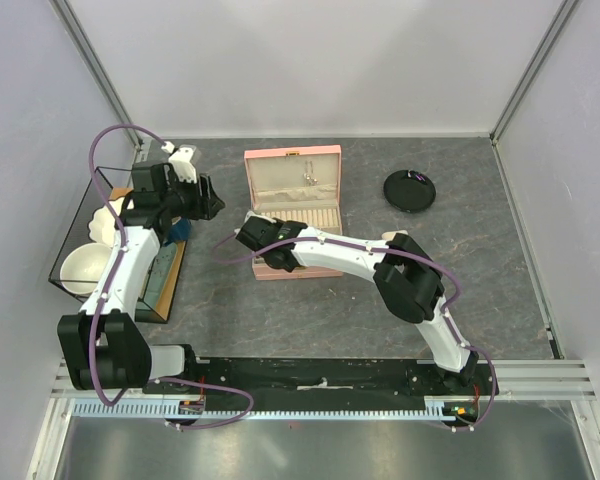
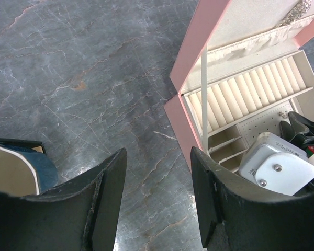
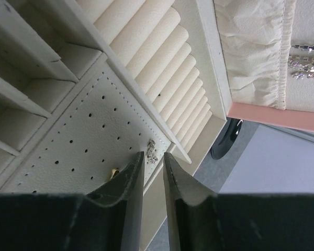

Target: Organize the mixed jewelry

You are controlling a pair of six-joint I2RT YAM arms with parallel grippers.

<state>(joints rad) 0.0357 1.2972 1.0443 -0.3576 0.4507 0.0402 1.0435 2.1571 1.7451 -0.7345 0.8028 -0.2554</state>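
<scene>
1 small sparkling silver earring (image 3: 152, 151) lies on the cream perforated panel (image 3: 68, 151), low centre of the right wrist view. 1 tiny gold piece (image 3: 114, 171) sits just left of it. More glittering pieces (image 3: 307, 67) hang at upper right against the pale lid lining (image 3: 309, 21).

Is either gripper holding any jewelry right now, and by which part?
Nothing is held. The left gripper hangs open. The right gripper has jaws slightly apart and empty, with a small sparkly earring lying on the perforated panel at its tips.

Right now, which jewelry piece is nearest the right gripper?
The silvery stud on the perforated panel, just off the right gripper; the gold bit sits aside, sparkly pieces hang in the lid.
</scene>
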